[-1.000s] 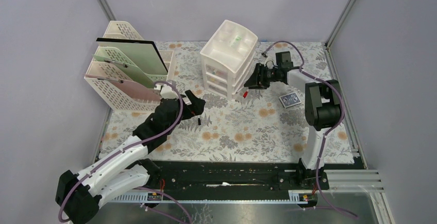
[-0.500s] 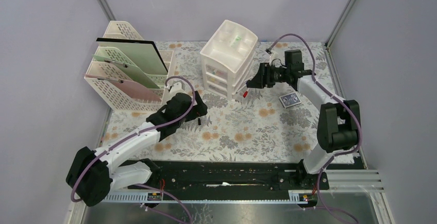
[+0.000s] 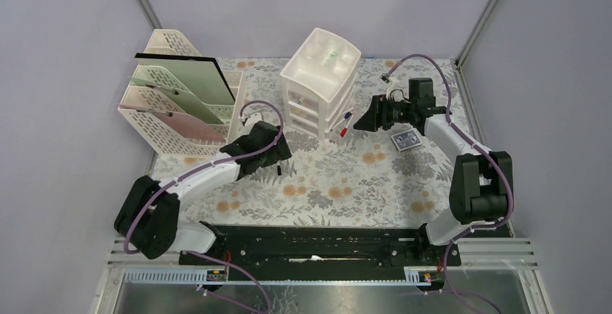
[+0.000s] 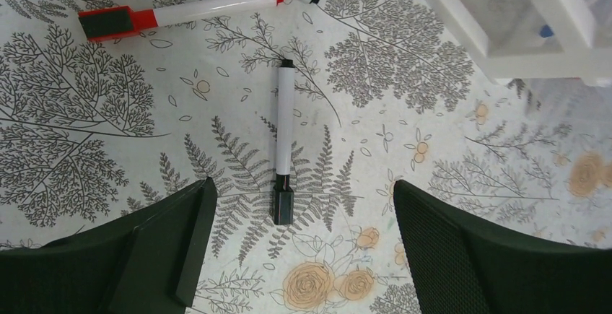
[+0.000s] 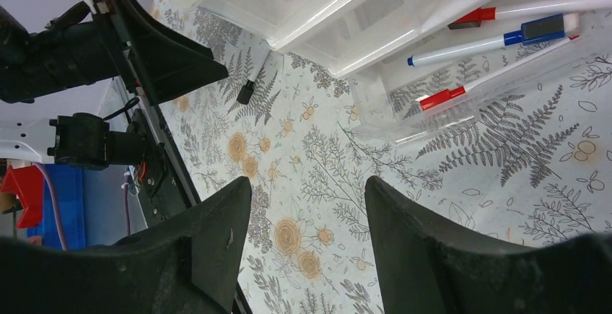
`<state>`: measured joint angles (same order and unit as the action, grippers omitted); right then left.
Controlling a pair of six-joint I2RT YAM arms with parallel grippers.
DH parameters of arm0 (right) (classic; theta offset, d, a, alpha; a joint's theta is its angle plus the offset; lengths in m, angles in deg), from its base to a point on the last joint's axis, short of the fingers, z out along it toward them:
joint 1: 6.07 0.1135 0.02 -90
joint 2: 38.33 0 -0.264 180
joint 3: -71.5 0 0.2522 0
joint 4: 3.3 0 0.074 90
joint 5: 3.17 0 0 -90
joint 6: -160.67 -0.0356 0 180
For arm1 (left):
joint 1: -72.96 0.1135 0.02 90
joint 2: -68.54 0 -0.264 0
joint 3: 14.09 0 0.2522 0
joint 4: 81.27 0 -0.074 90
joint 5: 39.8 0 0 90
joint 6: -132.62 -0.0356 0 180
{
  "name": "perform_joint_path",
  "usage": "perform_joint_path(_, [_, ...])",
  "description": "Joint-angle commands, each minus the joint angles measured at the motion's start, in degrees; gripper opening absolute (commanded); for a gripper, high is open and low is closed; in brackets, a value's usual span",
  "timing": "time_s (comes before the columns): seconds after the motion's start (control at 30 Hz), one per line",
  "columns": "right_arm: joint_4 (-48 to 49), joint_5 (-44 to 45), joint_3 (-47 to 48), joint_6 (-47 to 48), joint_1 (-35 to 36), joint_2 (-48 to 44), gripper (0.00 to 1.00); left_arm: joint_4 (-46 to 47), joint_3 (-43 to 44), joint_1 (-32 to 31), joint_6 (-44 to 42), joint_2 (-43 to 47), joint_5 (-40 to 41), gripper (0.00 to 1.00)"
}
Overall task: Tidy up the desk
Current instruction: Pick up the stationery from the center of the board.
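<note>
The left pincer [image 4: 303, 188] is hovering wide open and empty over a black marker [image 4: 285, 137] lying on the desk [image 4: 86, 133], which is spreading beneath both arms. The right pincer [image 5: 307, 184] is gaping empty beside the open drawer [image 5: 372, 108] of markers. Marker-gathering seems to be going on; next, the left is needing to drop astride the barrel and close.

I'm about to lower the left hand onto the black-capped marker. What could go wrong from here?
The black-capped marker sits roughly centred under the open left hand, but closing off-centre may roll it across the desk. The drawer unit stands close; a drifting descent could clip it. The open right hand hangs near the pulled-out drawer and could bump it.
</note>
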<state>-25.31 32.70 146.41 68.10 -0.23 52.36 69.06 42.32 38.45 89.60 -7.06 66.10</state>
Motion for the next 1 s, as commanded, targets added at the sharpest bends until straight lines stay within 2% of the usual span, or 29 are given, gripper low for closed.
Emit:
perform_joint_path(0.0, [2.2, -1.7, -0.5, 0.8, -0.5, -2.7, 0.66, -2.3, 5.4, 1.1, -1.1, -4.5, -1.0, 0.95])
perform_joint_path(0.07, [2.3, -1.8, -0.6, 0.8, -0.6, -2.7, 0.66, -3.5, 6.8, 1.3, -1.8, -7.4, -1.1, 0.93])
perform_joint_path(0.13, [2.4, -1.8, -0.7, 0.8, -0.6, -2.8, 0.66, -5.1, 8.2, 1.3, -1.8, -9.7, -0.1, 0.86])
perform_joint_path(0.33, [2.9, -2.0, -1.0, 0.6, -0.8, -2.6, 0.66, -12.4, 14.0, 1.3, -0.7, -17.9, 2.0, 0.52])
perform_joint_path(0.8, [3.3, -2.7, -0.9, 0.1, -0.9, -2.7, 0.66, -13.3, 16.8, 1.3, -3.2, -24.5, 0.2, 0.35])
perform_joint_path(0.87, [3.3, -3.1, -0.9, 0.3, -1.0, -2.8, 0.66, -13.2, 16.8, 1.3, -3.7, -24.8, 0.2, 0.3])
perform_joint_path(0.97, [3.3, -4.2, -1.0, 0.7, -0.9, -3.5, 0.66, -13.2, 16.6, 1.3, -4.2, -24.8, 0.0, 0.14])
